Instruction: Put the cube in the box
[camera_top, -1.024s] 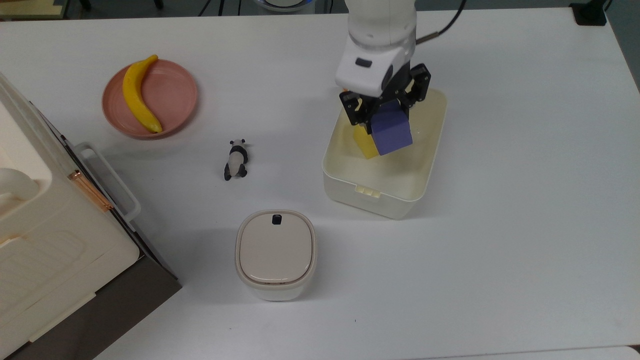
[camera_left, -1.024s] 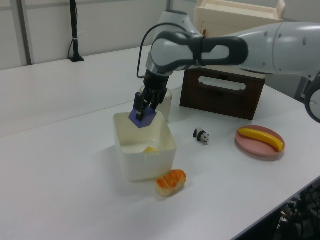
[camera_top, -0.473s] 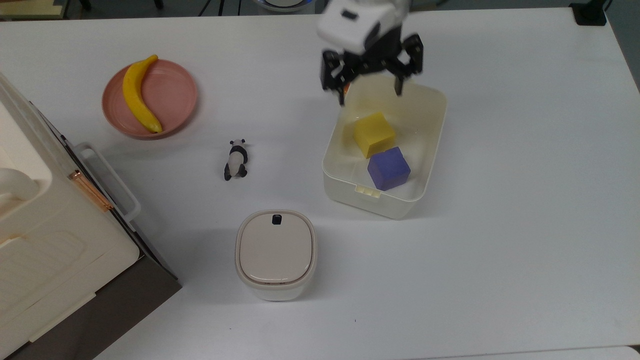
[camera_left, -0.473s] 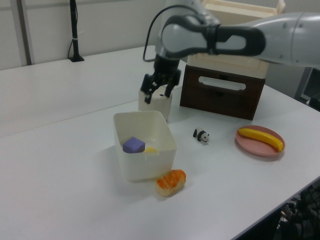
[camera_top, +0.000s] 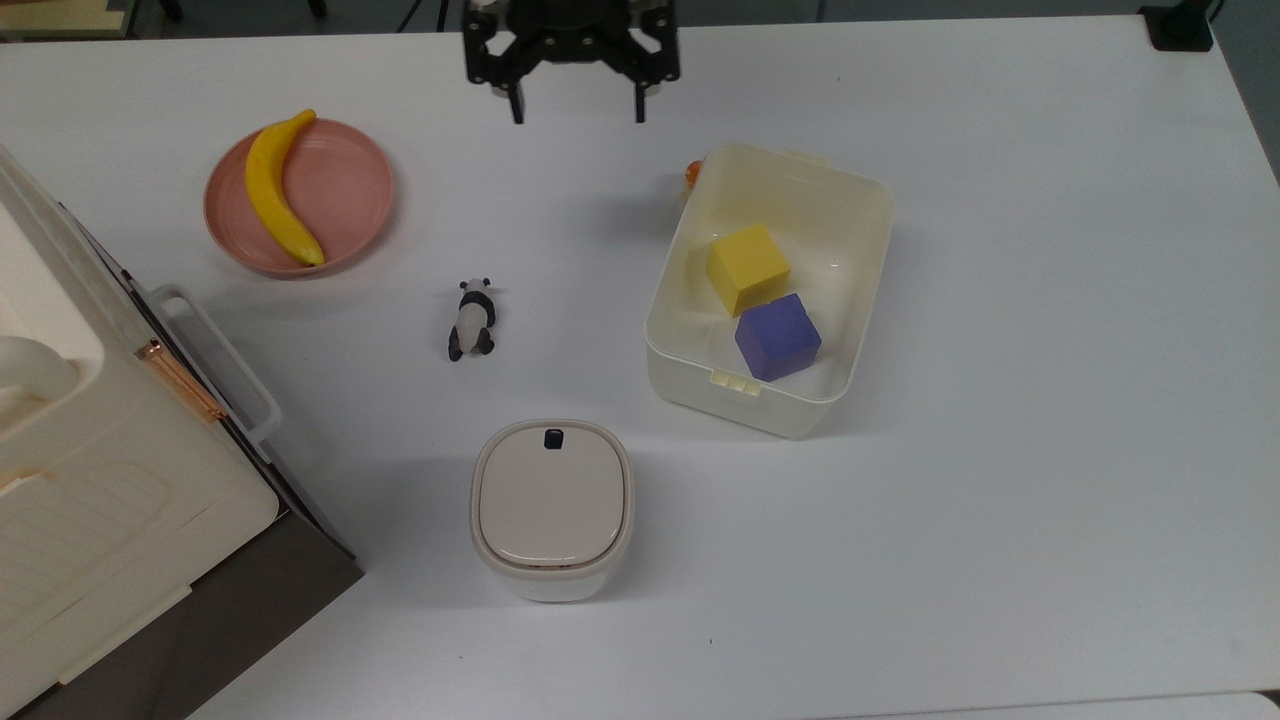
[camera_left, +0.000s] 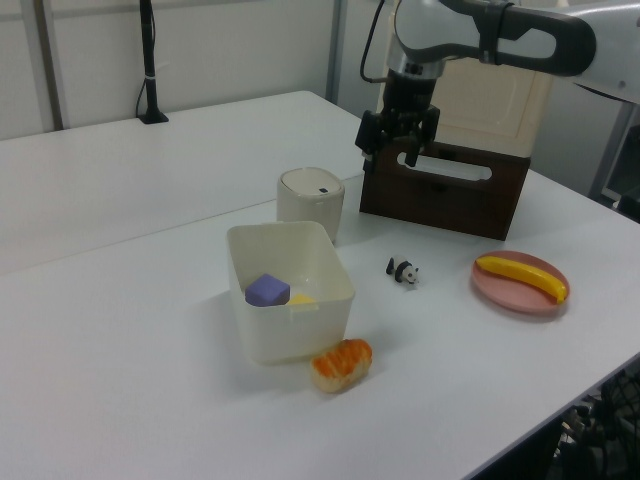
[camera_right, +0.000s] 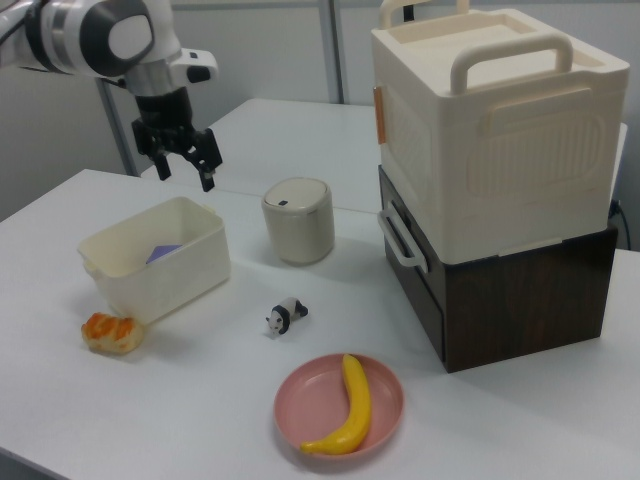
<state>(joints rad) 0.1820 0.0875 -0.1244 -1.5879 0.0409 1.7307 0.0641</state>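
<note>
Now the cube (camera_top: 778, 336) sits released in the box (camera_top: 860, 290) at the yellow cube's (camera_top: 747, 267) 5 o'clock, and the gripper (camera_top: 578, 108), fingers apart and empty, has retreated to 11 o'clock, so task looks done.

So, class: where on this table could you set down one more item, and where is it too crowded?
Free: the wide bare stretch of table on the top view's right of the box, and the strip along the top view's bottom edge. Crowded: inside the box, where the cube touches the yellow cube, and between the panda, lidded container and case.
</note>
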